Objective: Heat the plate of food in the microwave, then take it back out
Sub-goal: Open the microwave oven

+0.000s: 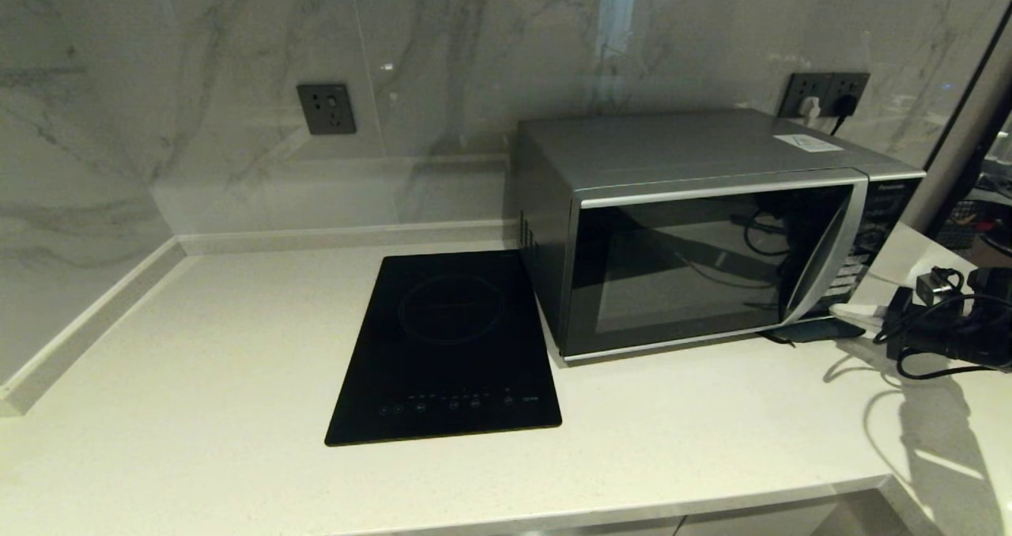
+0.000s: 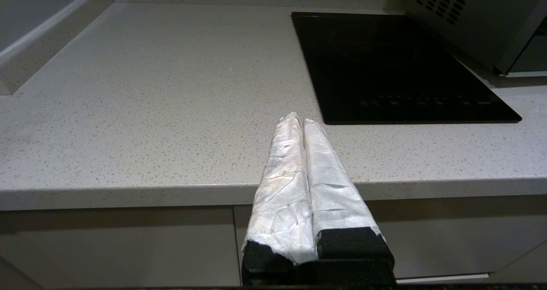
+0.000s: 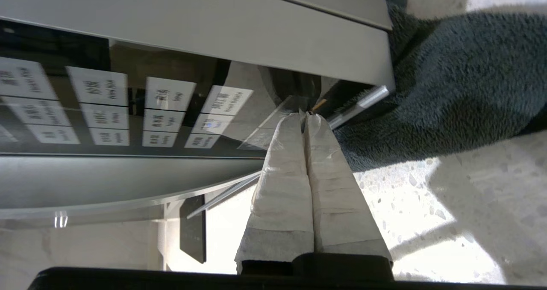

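Observation:
The silver-grey microwave stands on the counter at the back right with its dark glass door closed. The plate of food is hidden; nothing of it shows through the glass. My right gripper is shut with nothing between its white-wrapped fingers. Its tips point at the lower end of the button panel; I cannot tell whether they touch it. In the head view the right gripper sits beside the microwave's lower right corner. My left gripper is shut and empty, parked just off the counter's front edge.
A flat black induction hob lies left of the microwave. A dark towel lies under the microwave's right corner. Wall sockets and a plugged-in cable are on the marble back wall. A raised ledge borders the counter's left side.

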`<state>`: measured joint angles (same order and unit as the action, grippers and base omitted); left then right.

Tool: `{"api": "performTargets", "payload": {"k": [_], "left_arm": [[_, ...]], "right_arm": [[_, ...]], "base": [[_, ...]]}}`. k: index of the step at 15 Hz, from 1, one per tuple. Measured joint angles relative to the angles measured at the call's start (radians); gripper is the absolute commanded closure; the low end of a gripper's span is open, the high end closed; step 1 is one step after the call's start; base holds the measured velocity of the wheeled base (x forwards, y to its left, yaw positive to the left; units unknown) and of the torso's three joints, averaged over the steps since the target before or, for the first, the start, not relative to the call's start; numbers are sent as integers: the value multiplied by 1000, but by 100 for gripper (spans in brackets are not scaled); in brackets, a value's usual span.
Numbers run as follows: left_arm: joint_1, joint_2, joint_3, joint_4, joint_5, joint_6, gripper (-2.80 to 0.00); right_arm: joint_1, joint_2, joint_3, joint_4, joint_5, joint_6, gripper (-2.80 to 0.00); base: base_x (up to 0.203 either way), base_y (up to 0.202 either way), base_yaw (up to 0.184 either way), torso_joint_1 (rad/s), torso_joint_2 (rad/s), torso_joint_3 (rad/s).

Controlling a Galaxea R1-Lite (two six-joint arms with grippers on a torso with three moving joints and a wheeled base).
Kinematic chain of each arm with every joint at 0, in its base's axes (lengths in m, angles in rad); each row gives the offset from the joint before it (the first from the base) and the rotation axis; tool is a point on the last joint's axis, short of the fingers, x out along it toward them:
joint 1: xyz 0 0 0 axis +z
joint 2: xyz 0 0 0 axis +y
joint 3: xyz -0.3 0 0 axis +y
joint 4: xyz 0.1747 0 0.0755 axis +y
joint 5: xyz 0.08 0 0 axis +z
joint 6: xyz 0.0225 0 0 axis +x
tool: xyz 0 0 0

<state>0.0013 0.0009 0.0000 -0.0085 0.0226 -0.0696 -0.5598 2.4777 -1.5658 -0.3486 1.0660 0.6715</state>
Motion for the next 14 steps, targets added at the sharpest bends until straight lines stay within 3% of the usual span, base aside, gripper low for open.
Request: {"api": "performTargets", "payload": {"k": [7, 11, 14], "left_arm": [[0, 0, 0, 0, 0, 0, 0], [0, 0, 0, 0, 0, 0, 0], [0, 0, 0, 0, 0, 0, 0]], "right_arm": [[-49, -261, 209, 8, -34, -3, 0], [-62, -553, 372, 56, -194, -11, 0], [-63, -805, 445, 210, -338, -76, 0]], "base": [[0, 0, 0, 0, 0, 0], [0, 0, 0, 0, 0, 0], [0, 0, 0, 0, 0, 0]]}}
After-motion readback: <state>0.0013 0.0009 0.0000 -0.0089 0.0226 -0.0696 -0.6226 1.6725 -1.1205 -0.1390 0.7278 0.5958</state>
